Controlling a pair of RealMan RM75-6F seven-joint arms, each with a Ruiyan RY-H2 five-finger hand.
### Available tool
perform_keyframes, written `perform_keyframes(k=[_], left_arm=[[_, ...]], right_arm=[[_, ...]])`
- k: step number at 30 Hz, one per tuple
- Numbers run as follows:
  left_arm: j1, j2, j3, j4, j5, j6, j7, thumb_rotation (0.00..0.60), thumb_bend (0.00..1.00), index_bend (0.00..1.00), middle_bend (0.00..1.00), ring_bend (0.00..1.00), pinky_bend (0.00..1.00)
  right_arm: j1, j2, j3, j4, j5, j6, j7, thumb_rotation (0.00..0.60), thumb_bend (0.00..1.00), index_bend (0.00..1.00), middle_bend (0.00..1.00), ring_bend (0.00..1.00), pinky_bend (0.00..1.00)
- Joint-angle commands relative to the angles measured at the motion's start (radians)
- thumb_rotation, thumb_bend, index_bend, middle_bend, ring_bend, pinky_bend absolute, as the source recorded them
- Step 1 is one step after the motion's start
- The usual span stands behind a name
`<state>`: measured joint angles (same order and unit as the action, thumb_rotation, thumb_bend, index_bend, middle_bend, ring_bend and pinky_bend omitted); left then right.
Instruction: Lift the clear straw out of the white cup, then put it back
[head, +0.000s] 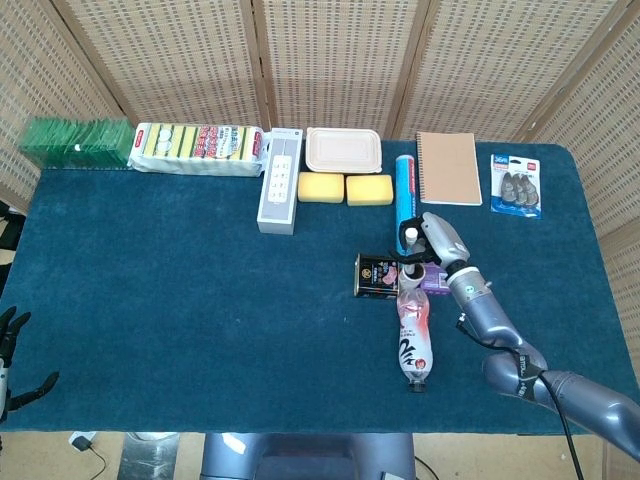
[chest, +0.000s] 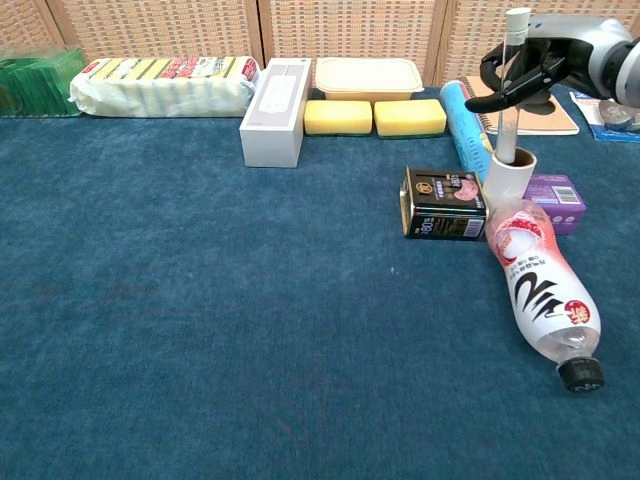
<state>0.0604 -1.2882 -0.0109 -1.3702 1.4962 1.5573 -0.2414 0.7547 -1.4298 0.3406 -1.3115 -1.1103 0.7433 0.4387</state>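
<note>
The right hand (chest: 545, 62) pinches the clear straw (chest: 511, 85) upright in the white cup (chest: 509, 176); left hand (head: 12, 350), fingers spread, off the surface's (chest: 200, 300) front-left corner.

Along the far edge I see a green packet stack (head: 77, 141), a wrapped sponge pack (head: 198, 149), a white power strip (head: 280, 180), a lidded food container (head: 343, 149), two yellow sponges (head: 345, 188), a blue tube (head: 404, 198), a spiral notebook (head: 448, 167) and a carded clip pack (head: 515, 185). Mid-table I see a black tin (chest: 443, 203), a purple box (chest: 556, 199) and a pink bottle (chest: 537, 283) lying on its side.
</note>
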Motion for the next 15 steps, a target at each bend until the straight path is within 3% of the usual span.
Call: perform_keyframes(k=[1, 15], left_arm=[[-0.001, 0.001, 0.0, -0.003, 0.0, -0.002, 0.003, 0.6, 0.19, 0.07, 0.0, 0.0, 0.15], [-0.001, 0.001, 0.001, -0.002, 0.0, -0.002, 0.001, 0.6, 0.19, 0.07, 0.0, 0.0, 0.15]], right_arm=[[-0.002, 0.001, -0.001, 0.01, -0.018, -0.001, 0.021, 0.6, 0.34, 0.75, 0.89, 0.85, 0.78], [-0.017, 0.011, -0.012, 0.02, -0.057, 0.01, 0.06, 0.6, 0.34, 0.67, 0.7, 0.64, 0.63]])
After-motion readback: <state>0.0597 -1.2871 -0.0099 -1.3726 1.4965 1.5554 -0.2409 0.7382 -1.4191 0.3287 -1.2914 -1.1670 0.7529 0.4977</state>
